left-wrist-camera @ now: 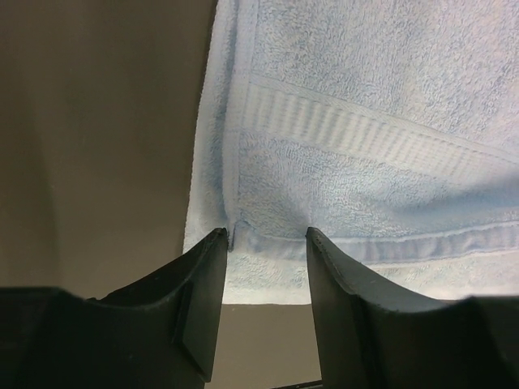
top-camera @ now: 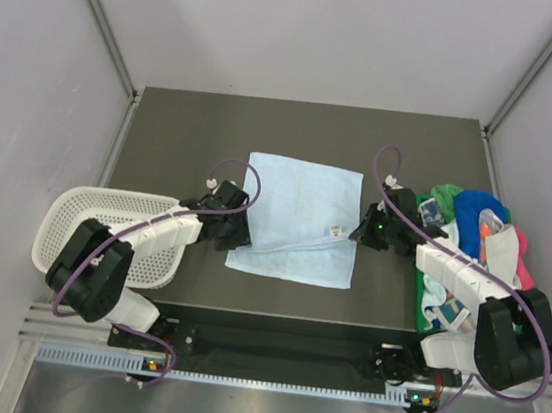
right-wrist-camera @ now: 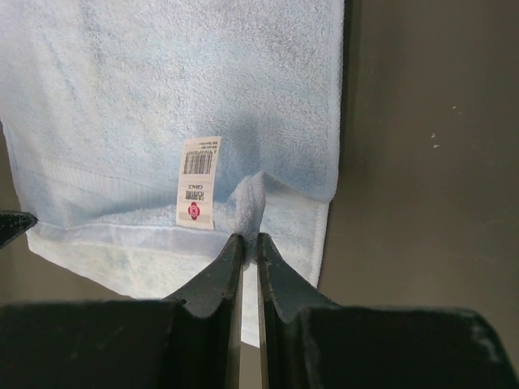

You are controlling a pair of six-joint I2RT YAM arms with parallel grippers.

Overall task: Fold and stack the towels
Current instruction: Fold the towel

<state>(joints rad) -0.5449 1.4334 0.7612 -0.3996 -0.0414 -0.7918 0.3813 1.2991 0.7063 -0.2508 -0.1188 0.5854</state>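
Jaws of the right claw (right-wrist-camera: 250,243) are pressed together on a small raised pucker of the pale blue towel (right-wrist-camera: 162,81), just beside its white label (right-wrist-camera: 198,182) and near the towel's right edge. The left claw (left-wrist-camera: 263,247) stands spread over the towel's near left corner, gripping nothing. The towel lies flat mid-table (top-camera: 184,135). Other coloured towels (top-camera: 471,215) are heaped at the right, and a white basket (top-camera: 74,207) sits at the left.

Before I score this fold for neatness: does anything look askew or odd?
The pale blue towel lies slightly skewed, its near edge doubled unevenly. The right hand pinches up a small pucker beside the label. The other towels sit in a jumbled heap at the right edge of the table.
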